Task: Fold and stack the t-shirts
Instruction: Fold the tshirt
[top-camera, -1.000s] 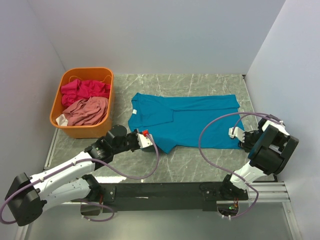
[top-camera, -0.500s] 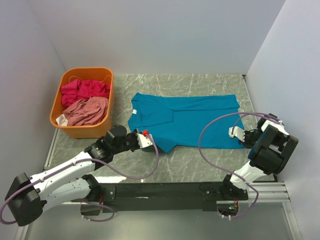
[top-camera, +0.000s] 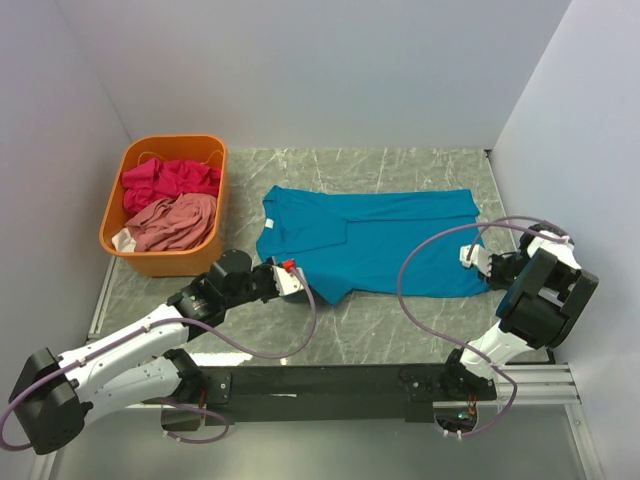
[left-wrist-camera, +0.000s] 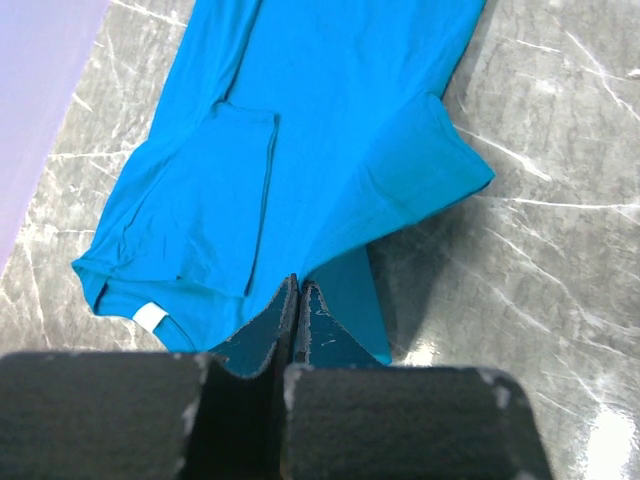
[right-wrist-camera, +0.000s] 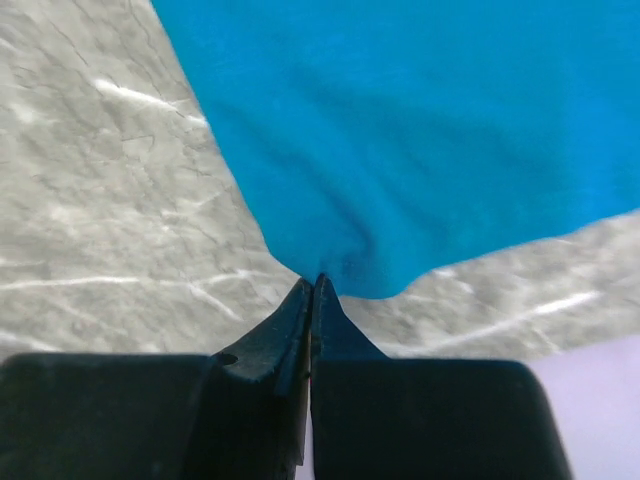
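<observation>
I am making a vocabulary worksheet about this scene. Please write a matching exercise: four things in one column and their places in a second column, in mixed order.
Things:
1. teal-blue t-shirt
2. magenta-pink t-shirt
3. salmon-pink t-shirt
4. orange basket

Places:
A. in the basket, far half
B. on the left side of the table
C. spread out on the table
D. in the basket, near half

Pairs: 1-C, 2-A, 3-D, 4-B

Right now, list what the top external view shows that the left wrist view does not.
Only top external: the orange basket holding the magenta t-shirt and the salmon t-shirt, and the right gripper shut at the teal t-shirt's near right corner. Both: a small white label on the shirt, and the teal t-shirt spread on the marble table, with the left gripper shut on its near edge.
</observation>
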